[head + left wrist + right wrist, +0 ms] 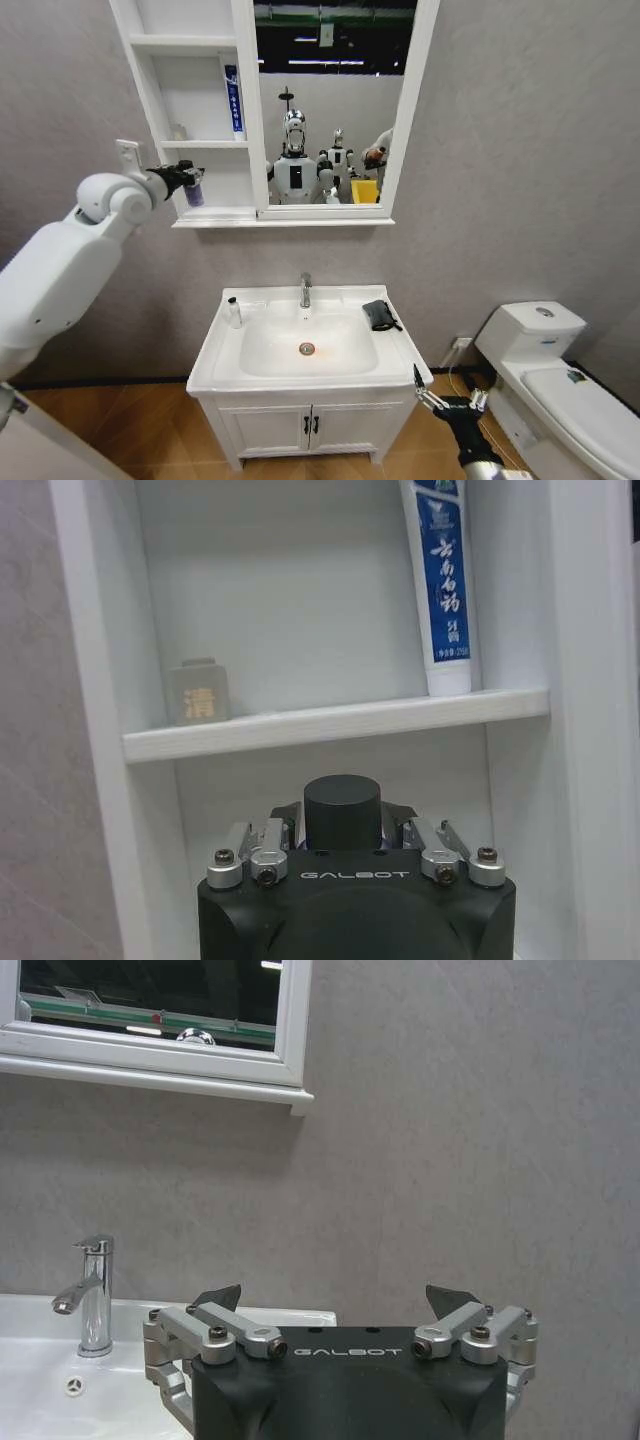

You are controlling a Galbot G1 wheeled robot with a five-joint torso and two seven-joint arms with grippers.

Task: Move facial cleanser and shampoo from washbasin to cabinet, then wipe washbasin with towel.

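My left gripper [188, 180] is raised to the lowest compartment of the cabinet [190, 148] and is shut on the shampoo [194, 192], a dark purple bottle. In the left wrist view its black cap [342, 808] sits between the fingers [262, 842]. The facial cleanser [233, 312], a small white bottle with a dark cap, stands on the left rim of the washbasin [213, 352]. The dark towel [379, 315] lies bunched on the right rim. My right gripper [447, 400] hangs open and empty, low off the basin's front right corner; in its own view it is [338, 1305].
A blue and white toothpaste tube [232, 98] and a small grey box [198, 692] stand on the middle shelf. The chrome tap [305, 290] rises at the basin's back. A white toilet [560, 380] stands to the right, and the vanity doors [300, 425] sit below the basin.
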